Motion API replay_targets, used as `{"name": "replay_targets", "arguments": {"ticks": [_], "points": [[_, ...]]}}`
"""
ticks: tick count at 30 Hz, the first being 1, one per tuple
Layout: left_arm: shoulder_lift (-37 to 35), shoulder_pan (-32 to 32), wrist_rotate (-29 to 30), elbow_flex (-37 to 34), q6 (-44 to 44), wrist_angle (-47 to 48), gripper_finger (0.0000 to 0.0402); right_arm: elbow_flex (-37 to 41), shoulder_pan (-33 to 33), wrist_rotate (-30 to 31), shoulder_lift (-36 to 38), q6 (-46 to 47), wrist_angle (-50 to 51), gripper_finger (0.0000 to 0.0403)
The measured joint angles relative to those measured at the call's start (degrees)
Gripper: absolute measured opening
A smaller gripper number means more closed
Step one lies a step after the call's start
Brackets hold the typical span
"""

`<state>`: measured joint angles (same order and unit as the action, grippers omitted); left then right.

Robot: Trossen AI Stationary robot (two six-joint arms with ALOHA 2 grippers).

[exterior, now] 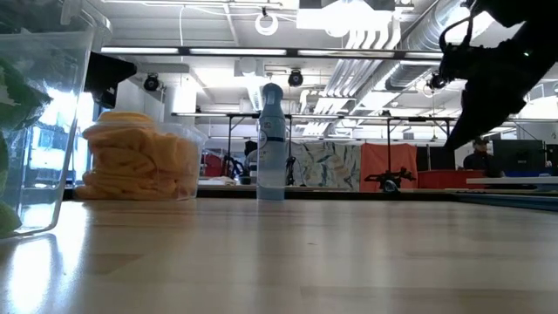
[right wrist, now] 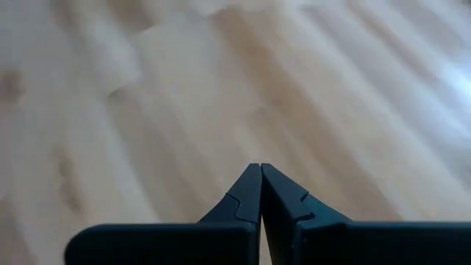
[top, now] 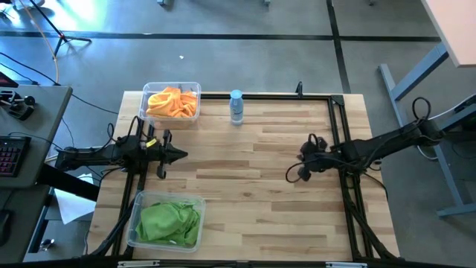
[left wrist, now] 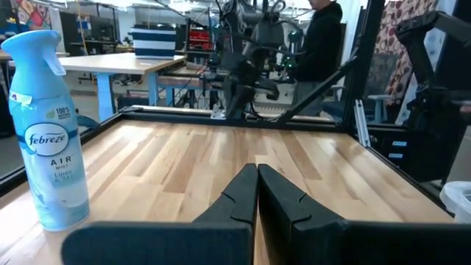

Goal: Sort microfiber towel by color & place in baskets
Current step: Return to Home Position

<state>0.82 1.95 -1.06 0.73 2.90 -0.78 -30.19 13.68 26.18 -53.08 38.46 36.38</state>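
The left hand [top: 181, 155] hovers well above the left side of the surface [top: 260, 216], its two fingers pressed flat together and gripping nothing, roughly midway between the two clear bins. The right hand [top: 292, 176] hangs above the right half of the wood, also closed tight and empty; its own wrist view shows only wood grain past the fingertips. The orange towels [top: 172, 103] lie heaped in the upper bin [top: 196, 87], at the top left corner of the surface in the high view, and the low view shows the pile reaching about to the rim. The green towels [top: 169, 222] lie crumpled in the lower bin [top: 201, 202], at the bottom left corner. A pale blue spray bottle [top: 236, 106] stands upright near the upper bin, apart from it, close to the same edge. In the left wrist view a person [left wrist: 324, 37] in dark clothing stands beyond the surface.
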Motion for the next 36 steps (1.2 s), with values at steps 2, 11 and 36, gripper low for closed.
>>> {"name": "replay_targets", "arguments": {"ticks": [2,11,36], "points": [[0.0,0.01,0.02,0.0,0.01,-0.01,0.0,3.39,0.27,-3.8,0.69,-5.57,-8.09,0.0],[0.0,0.01,0.03,0.0,-0.04,0.0,0.0,15.78,0.3,-12.21,7.02,-20.51,-31.36,0.0],[-0.03,0.01,0.03,0.0,-0.07,0.01,0.0,25.48,-8.42,-30.63,52.91,-33.03,-27.76,0.0]]}}
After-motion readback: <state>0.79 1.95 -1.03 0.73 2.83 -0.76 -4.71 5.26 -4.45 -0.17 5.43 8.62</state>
